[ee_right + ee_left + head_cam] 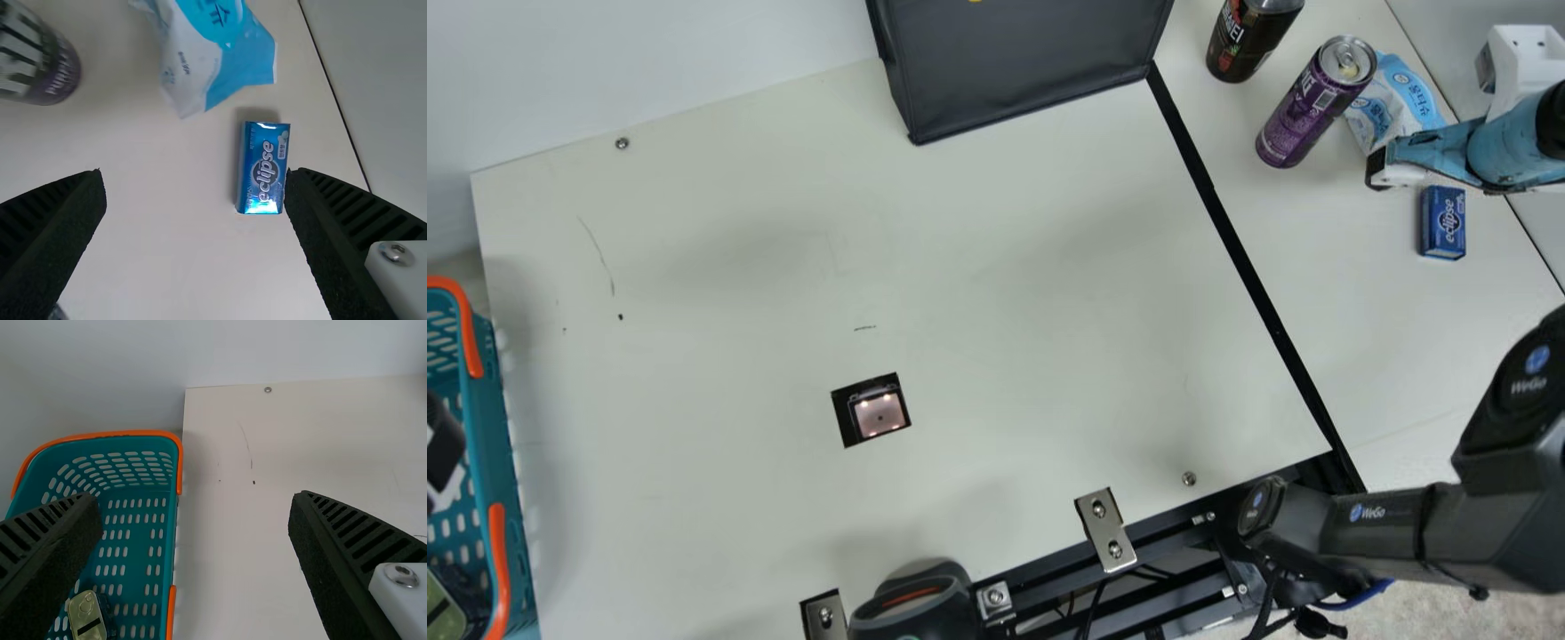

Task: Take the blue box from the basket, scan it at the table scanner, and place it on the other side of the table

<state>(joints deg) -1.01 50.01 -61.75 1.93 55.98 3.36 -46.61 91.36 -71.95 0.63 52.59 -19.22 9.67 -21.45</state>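
Right wrist view: the right gripper stands spread, pinching nothing, with the blue box loose nearby. The left gripper is spread too, near the basket. In the main view the box lies at upper right, past the black strip from the table scanner. It is probably light, stiff and slightly slippery; its long sides, gripped gently at mid-length, should hold best.

Black arm at four o'clock, round blue badges, white lettering, blue cable, ribbed black fingers, silver screw
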